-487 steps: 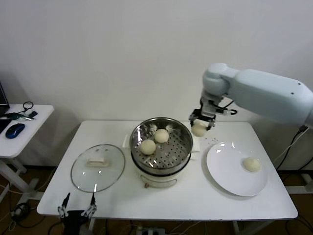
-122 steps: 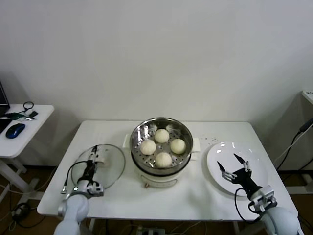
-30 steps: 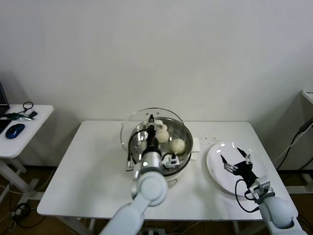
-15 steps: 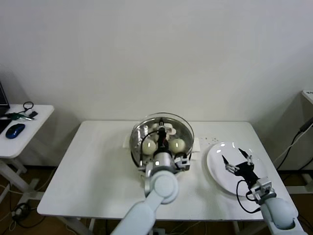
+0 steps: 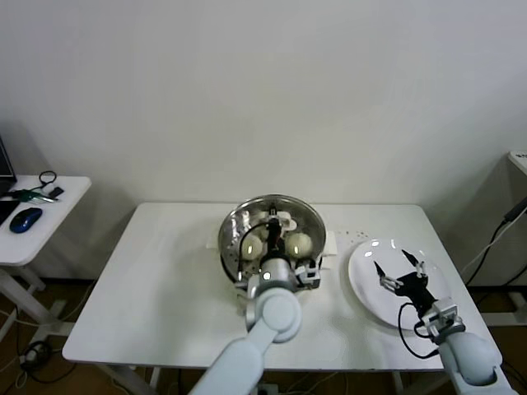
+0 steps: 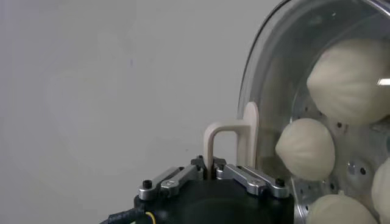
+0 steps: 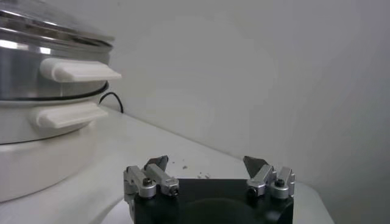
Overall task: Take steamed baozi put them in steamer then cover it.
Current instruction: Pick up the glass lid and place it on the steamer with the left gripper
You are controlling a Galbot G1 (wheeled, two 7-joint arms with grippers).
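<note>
Steamer: round shiny stainless-steel pot (image 5: 233,247) on a white base, mid-table.
Lid: clear domed glass (image 6: 286,36), sitting on the pot rim.
Baozi: pleated cream-white dough domes (image 6: 304,149) on the perforated steel tray inside.
Left gripper (image 6: 212,173): fingers closed on the lid's cream loop handle (image 6: 234,137).
Right gripper (image 5: 401,274): fingers spread, holding nothing, above the flat white round plate (image 5: 366,292).

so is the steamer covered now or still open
Covered: the glass lid sits on the steamer, baozi visible beneath, left gripper on its handle.
</note>
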